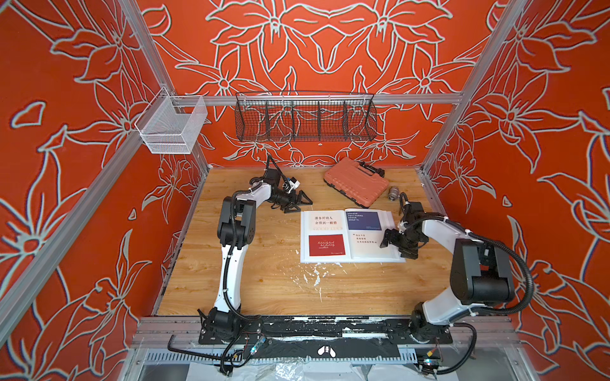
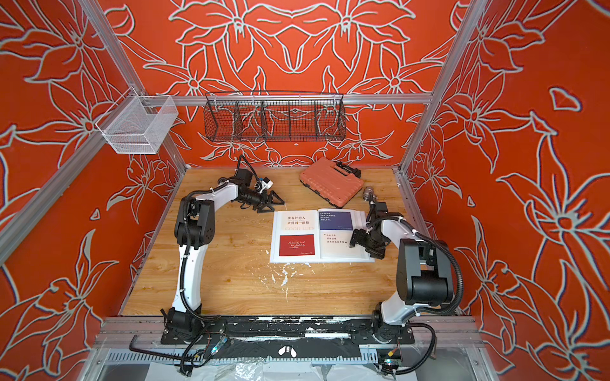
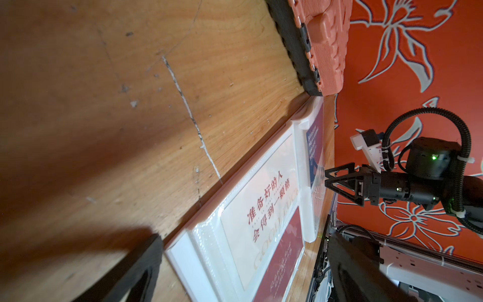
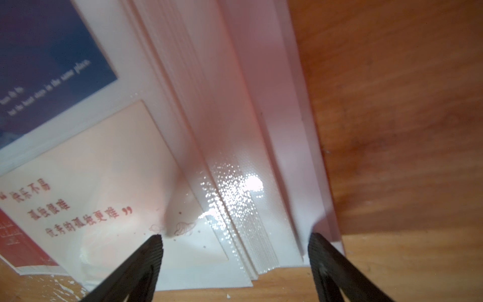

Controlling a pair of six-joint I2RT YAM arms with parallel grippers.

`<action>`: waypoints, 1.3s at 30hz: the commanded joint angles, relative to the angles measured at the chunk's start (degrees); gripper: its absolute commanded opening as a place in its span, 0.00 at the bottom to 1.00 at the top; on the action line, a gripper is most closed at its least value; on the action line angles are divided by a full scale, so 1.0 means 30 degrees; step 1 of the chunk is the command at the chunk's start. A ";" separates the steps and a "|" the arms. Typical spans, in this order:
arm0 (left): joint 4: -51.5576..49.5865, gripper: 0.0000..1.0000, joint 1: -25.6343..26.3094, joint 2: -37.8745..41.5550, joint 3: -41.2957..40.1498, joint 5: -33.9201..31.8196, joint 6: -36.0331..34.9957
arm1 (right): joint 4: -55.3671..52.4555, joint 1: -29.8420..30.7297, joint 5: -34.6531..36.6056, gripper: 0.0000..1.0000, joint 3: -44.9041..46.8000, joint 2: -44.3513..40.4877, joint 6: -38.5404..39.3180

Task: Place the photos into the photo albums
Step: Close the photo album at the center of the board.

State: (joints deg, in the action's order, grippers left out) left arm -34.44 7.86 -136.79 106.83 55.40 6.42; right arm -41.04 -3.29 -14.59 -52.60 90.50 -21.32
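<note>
The white photo album (image 1: 350, 260) (image 2: 321, 260) lies open on the wooden table. Its left page holds a white photo with Chinese text (image 1: 325, 220) above a dark red one (image 1: 326, 244). A navy photo (image 1: 363, 220) and another white one (image 1: 364, 239) sit on the right page. My right gripper (image 1: 396, 245) (image 4: 235, 239) hovers open over the album's right page edge (image 4: 235, 104), with nothing between its fingers. Open and empty too, my left gripper (image 1: 302, 204) (image 3: 247, 236) rests low on the table just beyond the album's far left corner.
An orange ribbed plastic case (image 1: 355, 181) lies at the back, close to the album's far edge. A small metal fitting (image 1: 392, 193) stands to its right. A black wire basket (image 1: 305, 120) and a white mesh basket (image 1: 171, 127) hang on the frame.
</note>
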 commanded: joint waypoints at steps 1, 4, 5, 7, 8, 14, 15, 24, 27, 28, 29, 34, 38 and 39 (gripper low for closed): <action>-0.1793 0.97 0.0237 -0.1109 -0.0877 -0.0005 0.0058 | -0.0074 0.0066 -0.0117 0.90 0.0094 -0.0076 -0.0246; -0.1844 0.97 0.0237 -0.1102 -0.0826 0.0537 0.0169 | 0.0085 0.0141 -0.0204 0.90 0.0156 0.0142 -0.0322; -0.1851 0.97 0.0251 -0.1125 -0.0827 0.0714 0.0204 | 0.0139 0.0170 -0.0256 0.90 0.0160 0.0222 -0.0377; -0.1906 0.97 0.0252 -0.1131 -0.0772 0.0841 0.0206 | 0.0230 0.0239 -0.0337 0.89 0.0149 0.0329 -0.0422; -0.1910 0.97 0.0252 -0.1102 -0.0775 0.0840 0.0205 | 0.0275 0.0248 -0.0346 0.89 0.0132 0.0365 -0.0453; -0.1668 0.97 0.0296 -0.1181 -0.0658 0.0967 0.0410 | 0.0319 0.0335 -0.0295 0.88 0.0102 0.0968 -0.0428; -0.1648 0.97 0.0332 -0.1233 -0.0601 0.0825 0.0389 | 0.0304 0.0361 -0.0250 0.88 0.0079 0.1069 -0.0451; 0.0614 0.97 0.0355 -0.0382 -0.0818 -0.1906 0.1454 | 0.0171 0.0408 0.0369 0.86 -0.0129 0.1594 -0.0597; 0.1428 0.97 0.0340 -0.0173 -0.0800 -0.2473 0.2054 | -0.0047 0.0414 0.0636 0.86 -0.0162 0.1570 -0.0564; 0.1616 0.97 0.0347 -0.0116 -0.0754 -0.2790 0.2206 | -0.0086 0.0410 0.0673 0.86 -0.0190 0.1555 -0.0569; 0.1633 0.97 0.0340 -0.0121 -0.0692 -0.3050 0.2270 | -0.0105 0.0421 0.0699 0.86 -0.0192 0.1560 -0.0569; 0.0758 0.97 0.0365 -0.0681 0.0063 -0.3317 0.1786 | -0.0091 0.0415 0.0593 0.87 -0.0310 0.1597 -0.0568; -0.0881 0.97 0.0427 -0.1285 0.0568 -0.2765 0.0758 | -0.0074 0.0413 0.0473 0.86 -0.0455 0.1717 -0.0569; -0.1614 0.97 0.0413 -0.1472 0.0729 -0.2737 0.0254 | -0.0059 0.0407 0.0426 0.86 -0.0483 0.1784 -0.0569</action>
State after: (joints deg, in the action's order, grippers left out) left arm -31.94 9.02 -137.29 108.79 50.74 10.94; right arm -41.82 -2.50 -13.52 -54.52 93.30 -22.61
